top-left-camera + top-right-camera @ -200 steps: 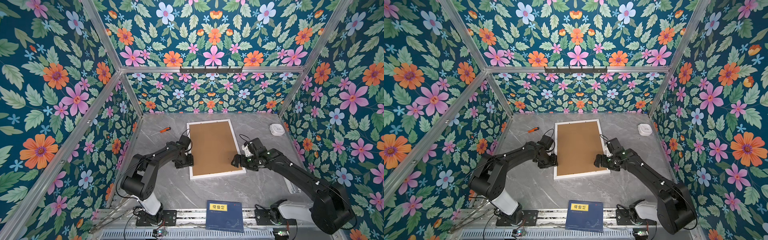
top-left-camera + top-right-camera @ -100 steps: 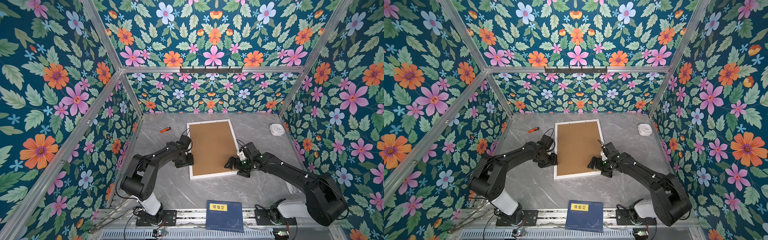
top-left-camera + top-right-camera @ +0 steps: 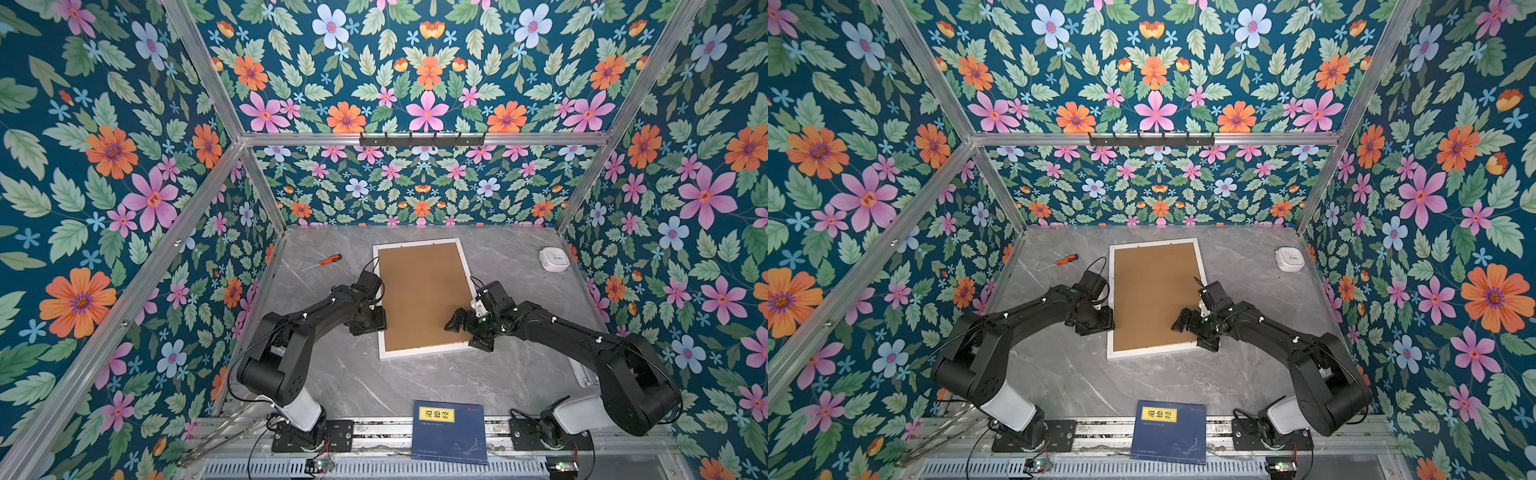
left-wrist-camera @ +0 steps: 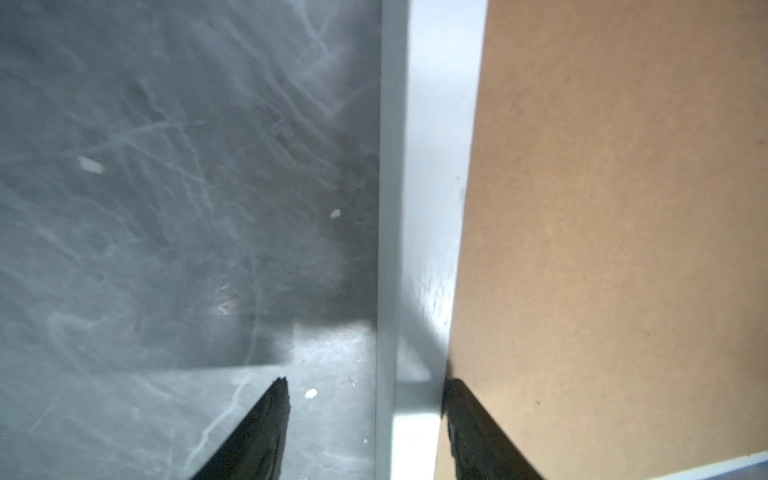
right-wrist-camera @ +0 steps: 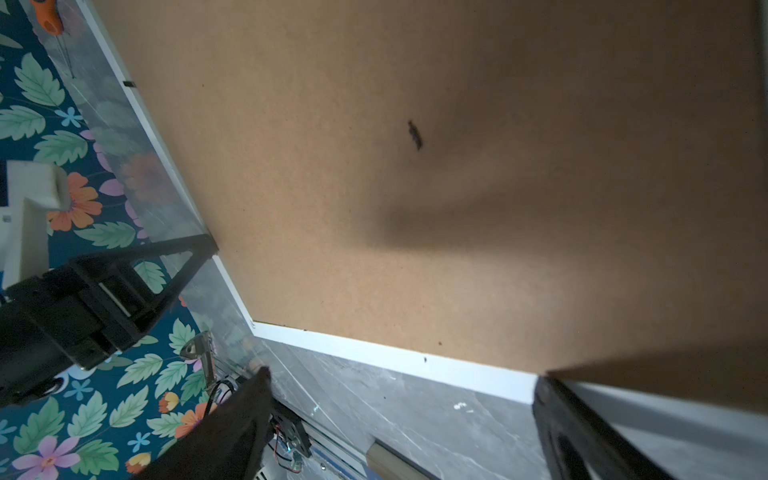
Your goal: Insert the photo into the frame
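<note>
A: Where does the large white rectangular picture frame (image 3: 419, 353) lie?

B: Flat in the middle of the grey marbled tabletop (image 3: 415, 386), its long sides running away from the arms; a plain brown fibreboard backing panel (image 3: 419, 291) fills its whole opening, rail to rail; whether the photo lies beneath that panel I cannot tell.

A: And the left gripper (image 4: 368, 384)?

B: It points down at the frame's left rail, partly open and straddling it; in the left wrist view one finger (image 4: 266, 424) stands over bare table, apart from the rail, while the other meets the seam between rail and panel; it grips nothing.

A: The right gripper (image 3: 468, 333)?

B: Spread wide and empty, low at the frame's near right corner; in both top views one finger hangs over the brown panel and the other sits by the right rail close to the corner; whether either touches I cannot tell.

A: What else is about?

B: A slim orange-handled screwdriver (image 3: 328, 261) lies well apart from the frame, toward the back left; a small white rounded device (image 3: 552, 258) sits near the table's right edge; a dark blue book with a yellow label (image 3: 451, 432) rests at the near edge, on the metal base rail (image 3: 374, 426); a black hook bar (image 3: 422, 139) hangs on the floral back wall (image 3: 415, 187).
</note>
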Robot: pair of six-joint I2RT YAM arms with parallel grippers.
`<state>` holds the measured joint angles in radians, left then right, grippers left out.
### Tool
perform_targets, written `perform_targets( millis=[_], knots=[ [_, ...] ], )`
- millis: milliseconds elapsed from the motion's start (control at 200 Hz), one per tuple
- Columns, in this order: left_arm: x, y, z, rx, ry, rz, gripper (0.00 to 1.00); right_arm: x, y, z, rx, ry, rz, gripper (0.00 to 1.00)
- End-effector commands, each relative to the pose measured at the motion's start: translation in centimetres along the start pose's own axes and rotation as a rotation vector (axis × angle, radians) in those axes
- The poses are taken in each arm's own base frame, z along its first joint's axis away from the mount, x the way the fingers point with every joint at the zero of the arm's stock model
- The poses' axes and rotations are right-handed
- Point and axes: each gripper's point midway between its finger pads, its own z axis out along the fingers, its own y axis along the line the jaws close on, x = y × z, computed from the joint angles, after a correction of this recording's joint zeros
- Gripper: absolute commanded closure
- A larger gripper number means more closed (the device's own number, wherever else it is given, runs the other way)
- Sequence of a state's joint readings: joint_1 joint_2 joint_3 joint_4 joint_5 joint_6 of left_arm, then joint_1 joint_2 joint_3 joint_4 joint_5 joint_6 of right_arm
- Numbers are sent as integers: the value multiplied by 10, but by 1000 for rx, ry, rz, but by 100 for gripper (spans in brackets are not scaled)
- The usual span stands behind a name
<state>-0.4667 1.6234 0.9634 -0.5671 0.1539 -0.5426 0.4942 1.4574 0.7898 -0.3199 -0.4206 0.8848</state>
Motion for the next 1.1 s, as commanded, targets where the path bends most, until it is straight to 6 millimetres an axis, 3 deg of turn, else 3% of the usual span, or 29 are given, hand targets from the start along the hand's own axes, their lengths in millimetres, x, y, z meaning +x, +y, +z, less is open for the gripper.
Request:
perform_targets(
  millis=[0, 295, 630, 740, 890, 1095],
  knots=[
    [3, 5, -1, -22, 6, 8, 38, -10, -14, 8, 66, -45, 39, 2],
    [4, 7, 1, -33, 11, 14, 39, -1, -31, 23, 114, 15, 106, 2],
    [-8, 3, -8, -34, -16, 23, 37, -6, 17, -4, -21, 14, -39, 2],
    [-10, 7, -8, -54, -16, 26, 40, -8, 22, -15, -26, -1, -72, 2],
    [-11, 8, -8, -59, -20, 26, 44, -13, 16, -27, -37, -19, -66, 2],
    [-6, 9, 3, -51, 0, 25, 46, -25, -10, -41, -22, -40, -44, 2]
  ],
)
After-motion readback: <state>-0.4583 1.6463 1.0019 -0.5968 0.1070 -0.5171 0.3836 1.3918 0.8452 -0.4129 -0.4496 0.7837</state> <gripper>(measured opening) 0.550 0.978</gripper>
